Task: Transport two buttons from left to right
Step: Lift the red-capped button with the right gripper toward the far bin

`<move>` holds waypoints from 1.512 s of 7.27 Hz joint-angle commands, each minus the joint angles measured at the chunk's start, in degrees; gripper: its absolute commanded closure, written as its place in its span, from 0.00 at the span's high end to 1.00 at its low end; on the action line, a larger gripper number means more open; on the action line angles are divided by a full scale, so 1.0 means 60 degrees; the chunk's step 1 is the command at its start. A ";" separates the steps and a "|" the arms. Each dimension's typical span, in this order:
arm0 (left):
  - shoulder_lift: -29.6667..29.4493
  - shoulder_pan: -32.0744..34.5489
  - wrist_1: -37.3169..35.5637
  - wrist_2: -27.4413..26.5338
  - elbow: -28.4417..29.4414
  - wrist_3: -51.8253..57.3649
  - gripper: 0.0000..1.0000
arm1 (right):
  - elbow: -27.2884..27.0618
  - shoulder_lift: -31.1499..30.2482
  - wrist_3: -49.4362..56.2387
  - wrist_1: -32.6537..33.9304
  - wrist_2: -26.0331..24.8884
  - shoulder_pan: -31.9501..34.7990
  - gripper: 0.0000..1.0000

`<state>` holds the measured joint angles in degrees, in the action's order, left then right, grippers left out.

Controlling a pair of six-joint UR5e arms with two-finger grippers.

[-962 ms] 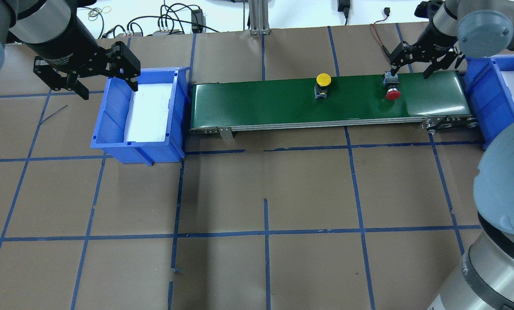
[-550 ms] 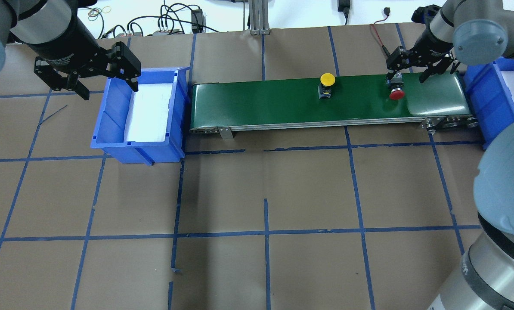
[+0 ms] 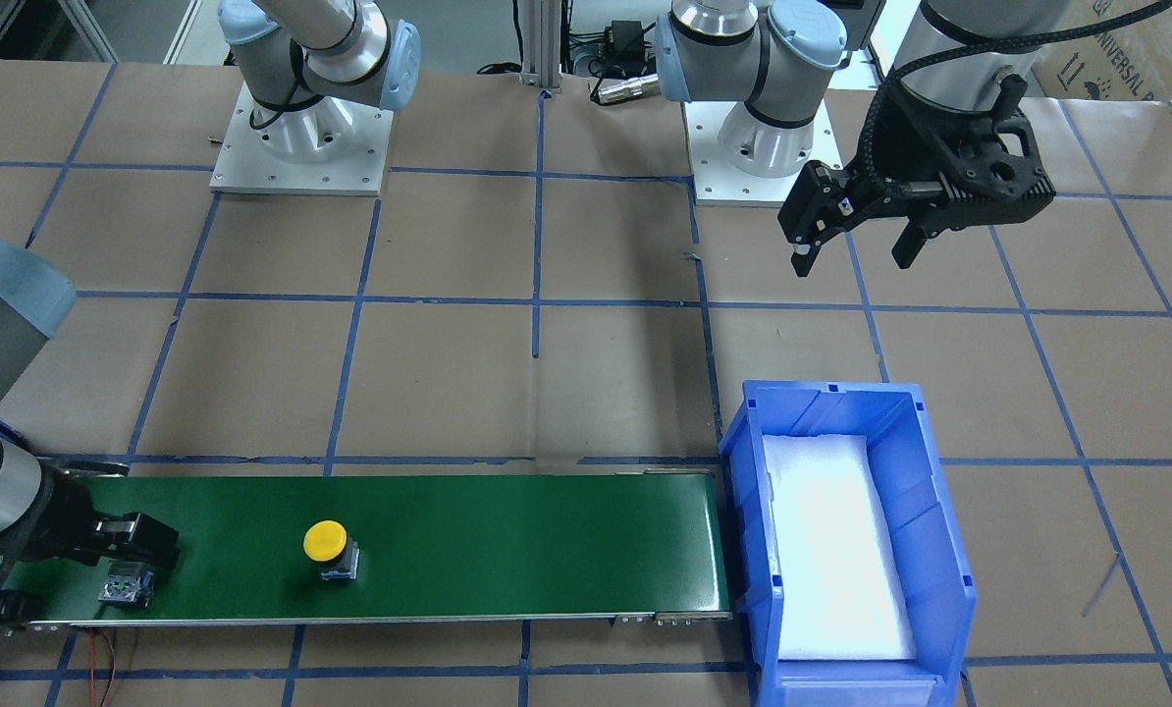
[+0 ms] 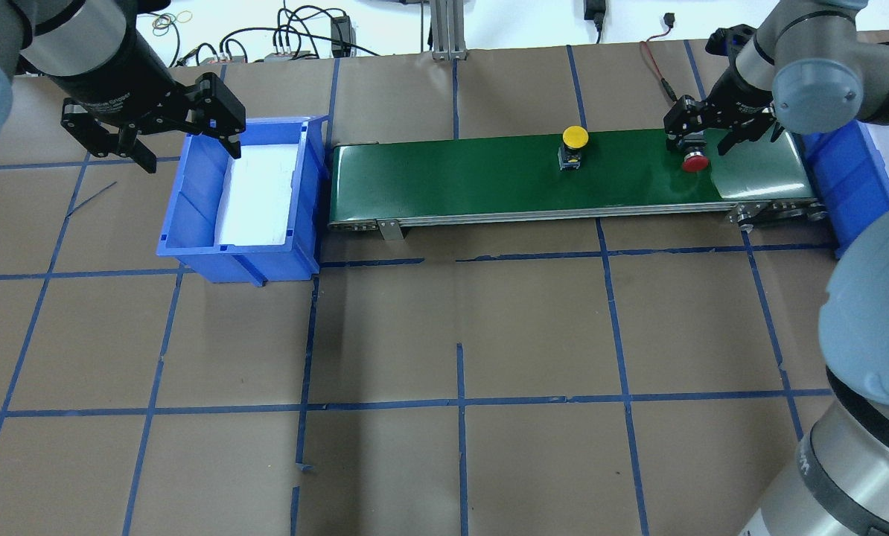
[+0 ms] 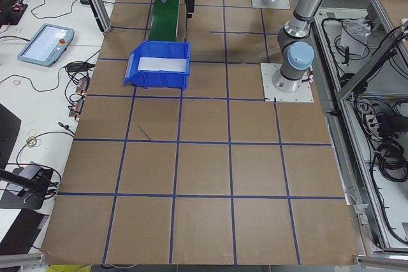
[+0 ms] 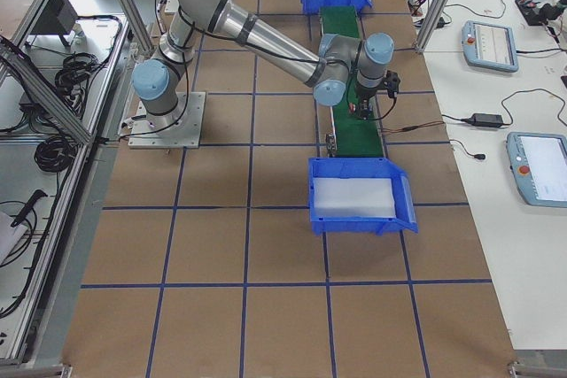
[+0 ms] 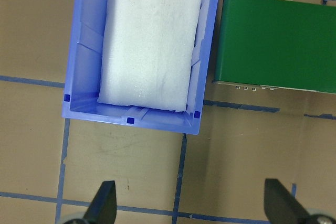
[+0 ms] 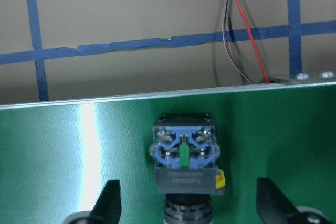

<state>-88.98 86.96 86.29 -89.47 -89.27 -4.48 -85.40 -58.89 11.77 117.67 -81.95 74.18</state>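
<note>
Brown-paper tabletop (image 4: 459, 313), green conveyor belt (image 4: 452, 175) running left to right. Red mushroom button (image 4: 695, 161) is at the belt's right end and looks tipped on its side, cap toward the near edge. Right gripper (image 4: 699, 145) hovers over it, fingers wide open, straddling the body, gripping nothing. Yellow button (image 4: 574, 145) stands upright mid-belt. Left gripper (image 4: 190, 158) is open and empty beside the left bin (image 4: 191, 223).

Risks:
- If the belt is running, the red one slips out from between the fingers before they close.
- A tipped body may pivot on its round cap when pinched.
- Going too low scrapes the belt.
</note>
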 commanded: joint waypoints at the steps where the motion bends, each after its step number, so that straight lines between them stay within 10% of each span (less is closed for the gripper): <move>1: 0.0006 0.0038 -0.0011 0.0000 -0.0004 0.0000 1.00 | -0.0034 0.0001 0.0060 0.0076 -0.0009 0.0000 0.26; 3: -0.0008 0.0038 -0.0011 0.0000 0.0010 0.0000 1.00 | 0.0009 -0.0057 0.0119 0.0106 -0.0154 0.0000 0.07; 7: -0.0008 0.0038 -0.0011 0.0000 0.0025 0.0000 1.00 | 0.1032 -0.0204 0.0409 0.0209 -0.1896 -0.0741 0.07; 11: 0.0006 0.0023 -0.0011 0.0000 0.0040 0.0000 1.00 | 0.1694 -0.0337 0.2587 -0.0290 -0.1812 -0.3218 0.07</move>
<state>-88.96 87.11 86.22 -89.47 -89.09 -4.42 -76.24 -61.23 22.06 116.29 -93.26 58.91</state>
